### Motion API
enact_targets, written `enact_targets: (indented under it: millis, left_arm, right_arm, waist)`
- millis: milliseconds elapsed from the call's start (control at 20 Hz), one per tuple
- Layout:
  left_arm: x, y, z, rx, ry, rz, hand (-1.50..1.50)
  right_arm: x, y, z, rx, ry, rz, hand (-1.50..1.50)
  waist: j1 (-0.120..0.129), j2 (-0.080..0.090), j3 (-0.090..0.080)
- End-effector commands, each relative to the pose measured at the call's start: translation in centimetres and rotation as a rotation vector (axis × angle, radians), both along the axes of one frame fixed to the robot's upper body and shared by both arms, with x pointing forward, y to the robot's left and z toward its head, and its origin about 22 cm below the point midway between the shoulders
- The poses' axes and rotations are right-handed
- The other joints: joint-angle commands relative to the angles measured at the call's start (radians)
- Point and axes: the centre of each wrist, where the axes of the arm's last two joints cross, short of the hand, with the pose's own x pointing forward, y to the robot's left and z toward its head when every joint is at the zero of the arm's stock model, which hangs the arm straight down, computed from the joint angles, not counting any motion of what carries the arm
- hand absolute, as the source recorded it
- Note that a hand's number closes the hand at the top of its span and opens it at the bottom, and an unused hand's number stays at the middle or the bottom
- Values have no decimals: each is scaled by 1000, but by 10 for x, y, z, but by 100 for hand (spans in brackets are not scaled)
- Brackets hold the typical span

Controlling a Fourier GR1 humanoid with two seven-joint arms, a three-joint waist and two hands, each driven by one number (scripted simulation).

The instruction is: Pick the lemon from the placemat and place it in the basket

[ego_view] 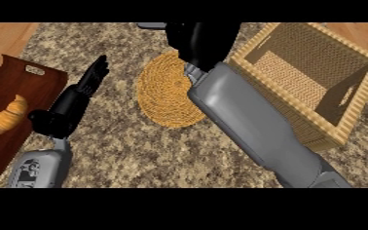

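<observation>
The lemon itself cannot be made out; if it is on the round woven placemat (169,90), it is hidden under the right hand (201,41), which hangs over the mat's upper right edge with its dark bulk turned downward. Whether that hand's fingers are curled round anything cannot be told from this view. The grey right forearm (255,126) runs diagonally from the lower right, crossing the mat's right side and covering the strip between the mat and the basket (338,122). The basket, a square wicker one with a pale rim, stands just beside the mat on the right. The left hand (90,83) rests on the left over the speckled table (144,151), fingers straight and pointing up, holding nothing. Farther left lies a dark wooden board (32,85) with what looks like a croissant (10,114) on it.
</observation>
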Motion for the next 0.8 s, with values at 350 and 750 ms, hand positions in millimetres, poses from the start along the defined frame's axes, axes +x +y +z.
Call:
enact_targets:
  millis: [350,750]
  left_arm:
    - [1,2,6,-2,-7,23,0]
    - [-8,21,-1,10,-1,34,0]
  right_arm:
    - [36,-42,32,171,-49,-347,150]
    - [40,-89,27,185,-44,-456,150]
  waist:
    - [-22,8,2]
    - [-30,5,2]
